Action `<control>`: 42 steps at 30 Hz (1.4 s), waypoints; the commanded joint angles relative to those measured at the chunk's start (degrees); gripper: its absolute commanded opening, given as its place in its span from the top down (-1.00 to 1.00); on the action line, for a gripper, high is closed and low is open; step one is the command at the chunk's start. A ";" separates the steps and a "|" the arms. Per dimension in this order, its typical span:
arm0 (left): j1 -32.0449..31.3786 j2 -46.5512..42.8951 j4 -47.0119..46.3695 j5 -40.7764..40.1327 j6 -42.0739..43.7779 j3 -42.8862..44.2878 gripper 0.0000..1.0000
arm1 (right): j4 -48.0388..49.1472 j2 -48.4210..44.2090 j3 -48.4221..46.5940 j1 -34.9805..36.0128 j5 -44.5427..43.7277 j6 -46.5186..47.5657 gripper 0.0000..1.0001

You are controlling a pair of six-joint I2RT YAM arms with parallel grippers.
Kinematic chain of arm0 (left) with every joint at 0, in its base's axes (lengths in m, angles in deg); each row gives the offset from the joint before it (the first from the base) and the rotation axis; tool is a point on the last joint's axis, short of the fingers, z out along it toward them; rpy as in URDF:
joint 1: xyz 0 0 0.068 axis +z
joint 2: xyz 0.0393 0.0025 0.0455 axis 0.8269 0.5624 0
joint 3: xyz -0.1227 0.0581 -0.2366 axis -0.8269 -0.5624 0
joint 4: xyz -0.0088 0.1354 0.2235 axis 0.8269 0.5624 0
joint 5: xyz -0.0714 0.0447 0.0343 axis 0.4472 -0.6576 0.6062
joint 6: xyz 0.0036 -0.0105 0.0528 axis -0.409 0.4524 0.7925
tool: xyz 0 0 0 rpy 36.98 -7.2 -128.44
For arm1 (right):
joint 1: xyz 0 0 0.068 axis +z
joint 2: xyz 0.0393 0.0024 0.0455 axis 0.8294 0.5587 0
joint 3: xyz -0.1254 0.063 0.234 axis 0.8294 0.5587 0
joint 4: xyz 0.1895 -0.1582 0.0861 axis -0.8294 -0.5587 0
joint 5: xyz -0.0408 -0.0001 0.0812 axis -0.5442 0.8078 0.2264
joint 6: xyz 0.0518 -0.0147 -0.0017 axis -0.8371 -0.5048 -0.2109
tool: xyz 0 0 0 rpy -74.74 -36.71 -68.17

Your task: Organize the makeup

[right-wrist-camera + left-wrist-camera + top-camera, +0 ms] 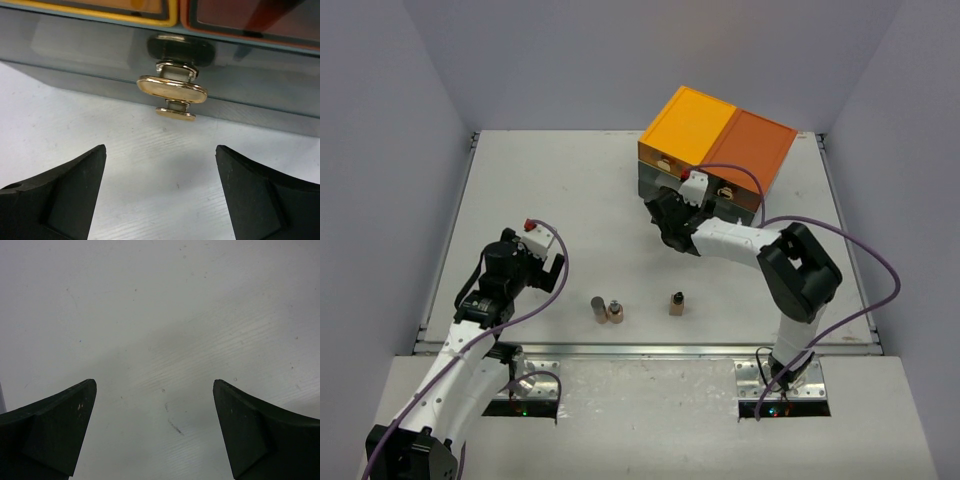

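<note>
Reaches right arm across to the left, elbow bent, right gripper (160, 150) low before drawer chest (715, 140), facing its gold handle (171, 90); fingers spread wide, gripping nothing. Holds left arm folded over the table's (570, 200) near left, left gripper (154, 382) pointed more sideways than down, fingers wide apart, empty. Notes three small bottles (616, 312) near front edge, between the arms: two just beside each other, third apart to the right.

The right claw (665, 208) sits at the drawer chest's (720, 140) front.

Three bottles (615, 312) stand before the drawer chest (717, 150).
</note>
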 commanded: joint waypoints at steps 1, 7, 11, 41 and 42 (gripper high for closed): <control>0.50 -0.76 -1.49 1.28 0.66 1.58 -1.00 | -12.15 3.60 -5.71 -0.28 -7.78 -15.02 -0.80; 0.50 -1.08 -1.40 1.42 0.75 1.55 -1.00 | -11.50 6.13 -6.01 -0.34 -13.56 -21.23 -0.71; 0.41 -1.03 -1.39 1.54 0.83 1.50 -1.00 | -11.45 8.50 -7.39 -0.81 -15.66 -24.23 -0.66; 0.50 -1.34 -1.23 1.89 0.96 1.58 -1.00 | -11.45 17.95 -16.36 -3.00 -17.34 -19.08 -0.18; 0.50 -1.30 -1.23 1.89 1.00 1.58 -1.00 | -11.45 18.06 -16.29 -3.14 -17.13 -19.26 -0.14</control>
